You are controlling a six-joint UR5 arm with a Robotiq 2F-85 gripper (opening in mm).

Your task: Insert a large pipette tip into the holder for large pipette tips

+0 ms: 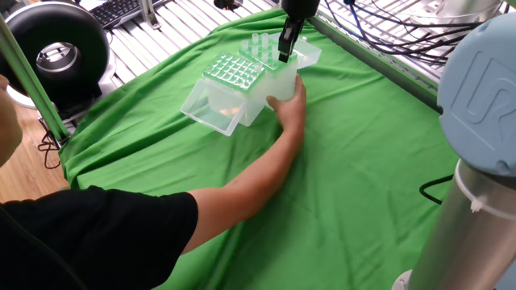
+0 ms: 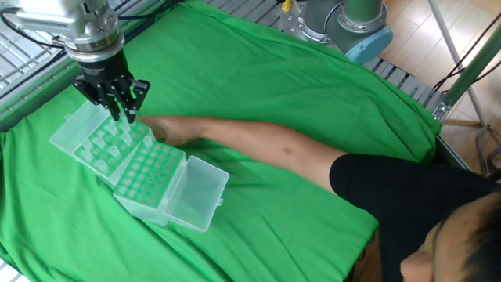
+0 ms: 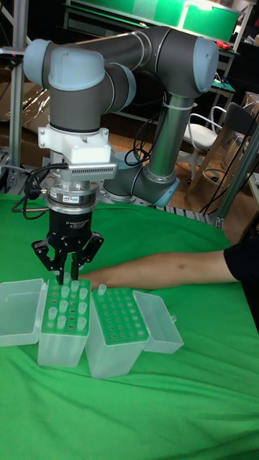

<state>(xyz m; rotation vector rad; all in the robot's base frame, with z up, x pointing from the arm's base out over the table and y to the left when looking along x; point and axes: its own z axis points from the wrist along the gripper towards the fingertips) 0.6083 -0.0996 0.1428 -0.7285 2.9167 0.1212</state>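
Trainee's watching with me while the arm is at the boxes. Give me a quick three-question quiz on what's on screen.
1. True or false: a person's hand is right against the boxes.
2. The gripper hangs above: A) the keyboard, B) the box with standing tips, C) bare cloth.
3. Fill in: both lids are ___.

Key: 1 true; 2 B; 3 open.
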